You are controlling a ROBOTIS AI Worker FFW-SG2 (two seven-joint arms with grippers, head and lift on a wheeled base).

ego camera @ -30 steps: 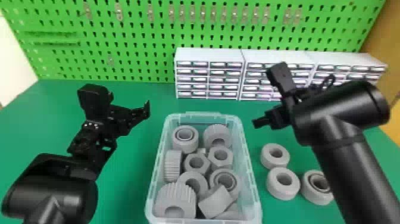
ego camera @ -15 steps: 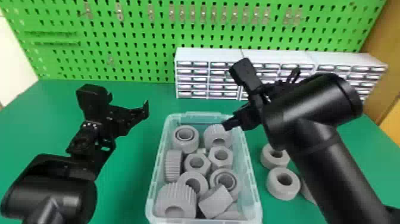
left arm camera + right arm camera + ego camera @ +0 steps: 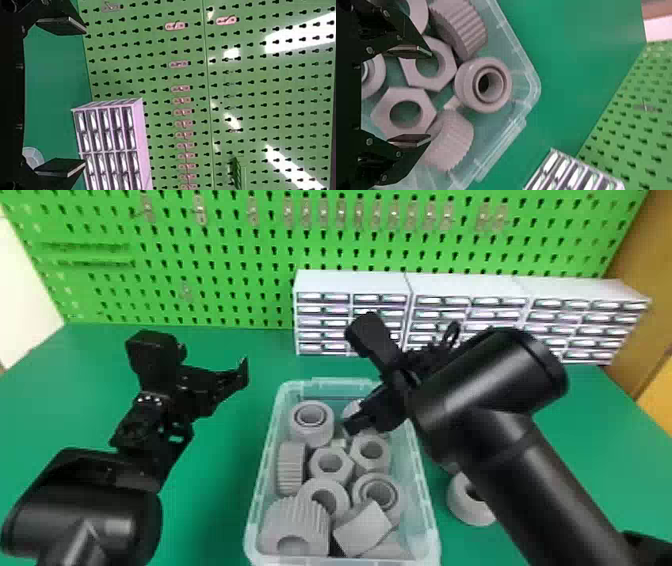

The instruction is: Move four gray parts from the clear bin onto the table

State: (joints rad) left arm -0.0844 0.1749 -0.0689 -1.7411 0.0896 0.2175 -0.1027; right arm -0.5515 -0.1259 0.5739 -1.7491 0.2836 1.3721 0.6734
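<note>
The clear bin (image 3: 425, 490) holds several gray parts: a ringed one (image 3: 311, 425), hex nuts (image 3: 330, 464), ribbed gears (image 3: 295, 522). Over the bin's far right part is my right gripper (image 3: 356, 422), hiding most of a ribbed gear there. In the right wrist view, my right gripper (image 3: 430, 96) stands open above a hex nut (image 3: 428, 65) and a second hex nut (image 3: 383, 111), holding nothing. My left gripper (image 3: 242, 375) is parked left of the bin; in the left wrist view, the left gripper (image 3: 85, 95) is open and bare.
A gray ring (image 3: 467, 502) lies on the green table (image 3: 210, 500) right of the bin, partly behind the right arm. White drawer cabinets (image 3: 350, 280) stand at the back against the green pegboard (image 3: 240, 255).
The right arm has swung left from above the table at the right to over the bin, covering some of the parts on the table. The left arm has stayed almost still.
</note>
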